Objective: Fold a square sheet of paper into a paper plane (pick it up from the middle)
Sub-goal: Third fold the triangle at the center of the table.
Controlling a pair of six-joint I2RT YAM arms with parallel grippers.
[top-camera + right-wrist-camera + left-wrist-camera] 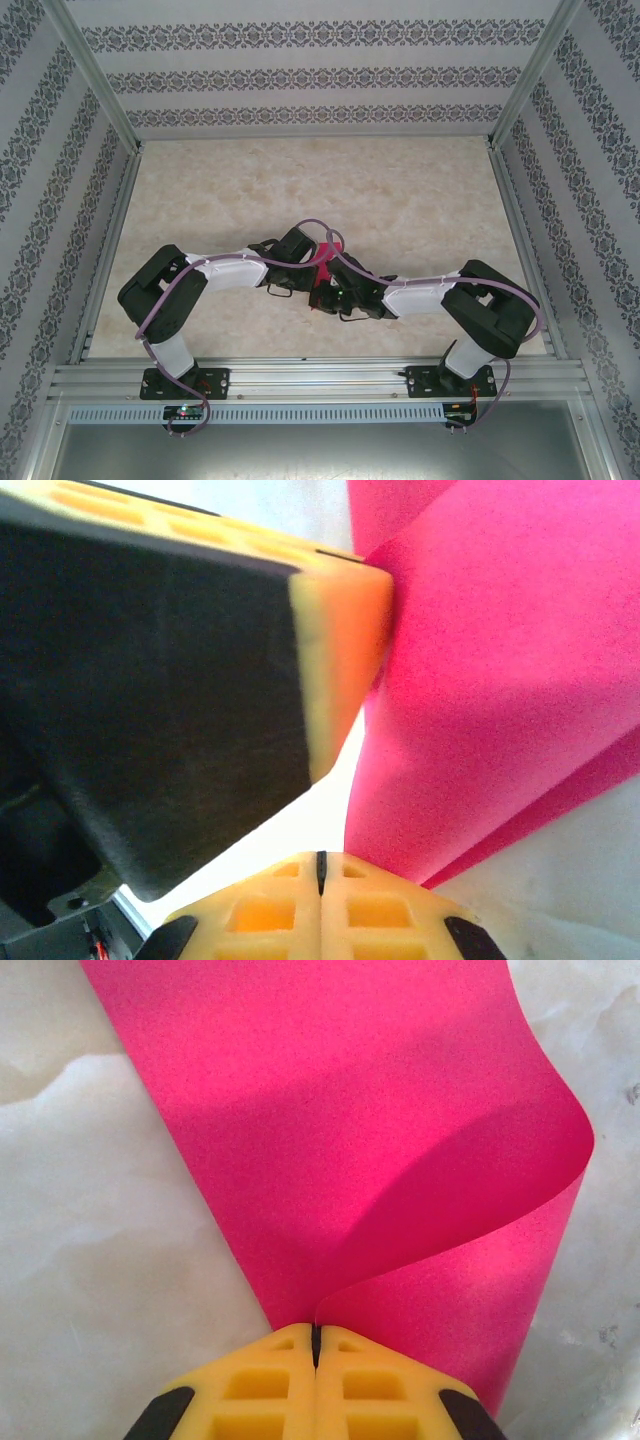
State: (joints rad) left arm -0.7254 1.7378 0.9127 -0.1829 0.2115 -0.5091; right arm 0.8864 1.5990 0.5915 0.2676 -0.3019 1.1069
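Two grippers meet near the middle of the table (420,190), a little closer to its front edge than to its back edge, with a bright pink sheet of paper (330,1130) between them. The left gripper (316,1338) has its yellow jaws pressed together on the near edge of the sheet, where the paper runs straight into the seam between them. From there the sheet spreads away over the pale marbled top, and its right side curls over in a loose, uncreased roll. The right gripper (320,865) has its jaws together too, with the sheet's lower edge just beside its tips; whether any paper is caught there I cannot tell. Seen from the right wrist, one of the left gripper's fingers (340,630), yellow with a black back, lies against the sheet.
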